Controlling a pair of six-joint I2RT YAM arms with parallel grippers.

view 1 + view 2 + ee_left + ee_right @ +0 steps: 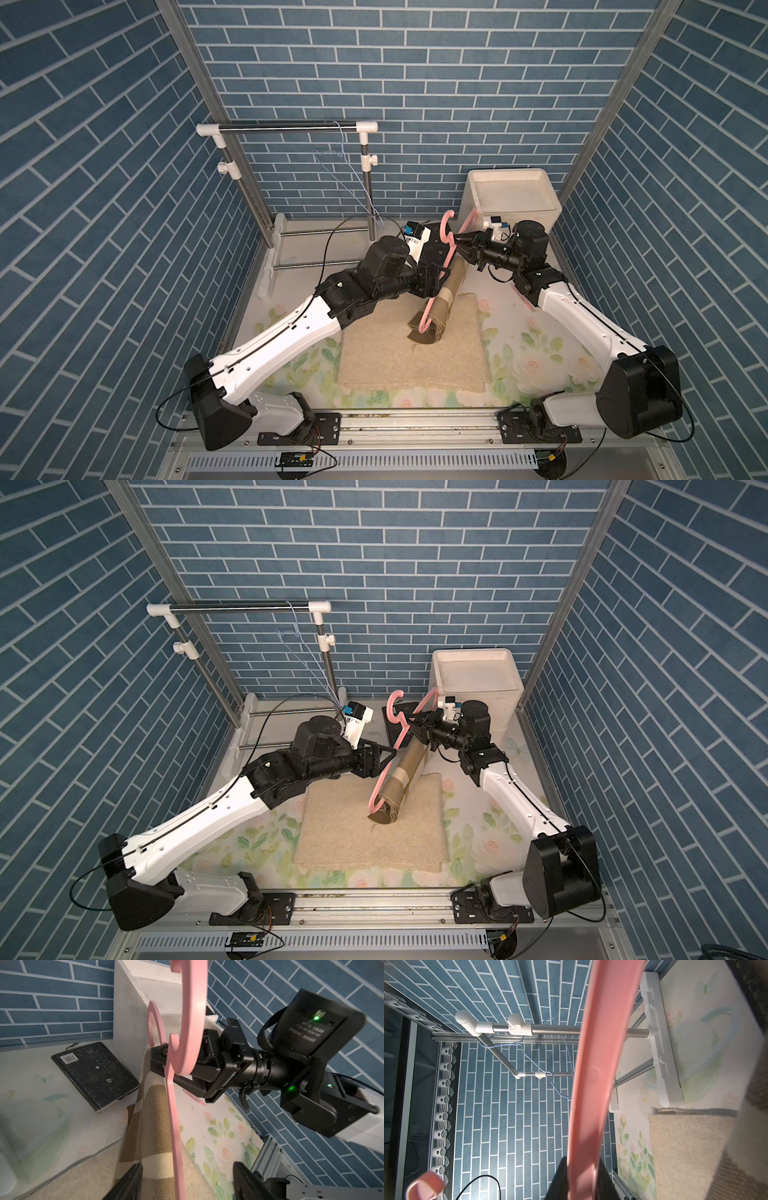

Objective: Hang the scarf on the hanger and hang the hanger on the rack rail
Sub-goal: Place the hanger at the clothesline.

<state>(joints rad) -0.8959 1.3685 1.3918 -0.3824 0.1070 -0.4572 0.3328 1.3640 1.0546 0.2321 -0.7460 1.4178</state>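
Observation:
My right gripper (459, 241) (583, 1178) is shut on the neck of a pink hanger (446, 224) (390, 706) (591, 1084), just under its hook, and holds it tilted above the table. A brown and beige checked scarf (440, 307) (399, 783) (149, 1126) is draped over the hanger's lower bar and hangs above the mat. My left gripper (390, 758) (187, 1167) is open. The pink hanger arm (174, 1126) and the scarf's edge pass between its fingers, and neither finger touches the arm. The scarf's lower end hangs above the mat.
A beige mat (411, 353) covers the flowered table's middle. A clothes rack with a steel bar (286, 128) stands at the back left, carrying a thin blue wire hanger (345, 166). A white bin (513, 195) sits at the back right, with a black book (95, 1074) beside it.

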